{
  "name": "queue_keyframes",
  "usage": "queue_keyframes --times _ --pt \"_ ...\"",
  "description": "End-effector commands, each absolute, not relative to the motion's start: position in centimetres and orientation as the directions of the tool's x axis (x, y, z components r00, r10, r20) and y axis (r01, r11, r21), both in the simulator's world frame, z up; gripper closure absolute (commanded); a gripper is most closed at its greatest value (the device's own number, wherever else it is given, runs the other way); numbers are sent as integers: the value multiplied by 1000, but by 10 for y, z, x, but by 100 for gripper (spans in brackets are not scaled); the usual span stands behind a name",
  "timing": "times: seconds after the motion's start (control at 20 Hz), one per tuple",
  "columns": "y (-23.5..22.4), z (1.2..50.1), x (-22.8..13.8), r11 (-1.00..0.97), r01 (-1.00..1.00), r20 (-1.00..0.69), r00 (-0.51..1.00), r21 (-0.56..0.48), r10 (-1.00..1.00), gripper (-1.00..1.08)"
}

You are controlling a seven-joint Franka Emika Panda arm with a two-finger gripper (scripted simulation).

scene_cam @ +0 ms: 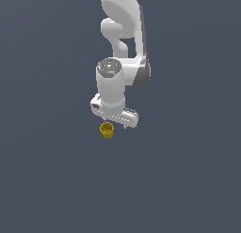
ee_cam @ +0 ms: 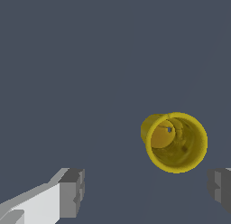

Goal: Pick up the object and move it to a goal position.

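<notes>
Wrist view: tool (ee_cam: 146, 191) spread wide, holding nothing; cup (ee_cam: 175, 142) sits off-centre toward one finger (ee_cam: 219, 188), so descending could knock it away.

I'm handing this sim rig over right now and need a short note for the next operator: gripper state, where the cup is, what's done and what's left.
Gripper: open, holding nothing; both fingers show in the wrist view with a wide gap between them.
Yellow cup: free, its hollow opening facing the wrist camera, not between the fingers. In the exterior view it sits just below the gripper.
Done: approach to the cup only.
Left: line up on the cup, close on it, lift, and carry it to the goal. No goal marker is visible in either view.
</notes>
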State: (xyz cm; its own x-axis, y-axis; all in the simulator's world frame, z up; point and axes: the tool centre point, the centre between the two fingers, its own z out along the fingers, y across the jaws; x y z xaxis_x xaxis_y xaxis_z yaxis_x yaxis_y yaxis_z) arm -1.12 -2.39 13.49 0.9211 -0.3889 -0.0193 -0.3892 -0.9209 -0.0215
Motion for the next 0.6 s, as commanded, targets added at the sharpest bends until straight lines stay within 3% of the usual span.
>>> queue_keyframes --times 0.0,0.55 --pt "-34 126 -14 -884 -467 -17 884 -17 -467 -92" --pt "-65 101 -23 -742 -671 -4 742 -2 -671 -92"
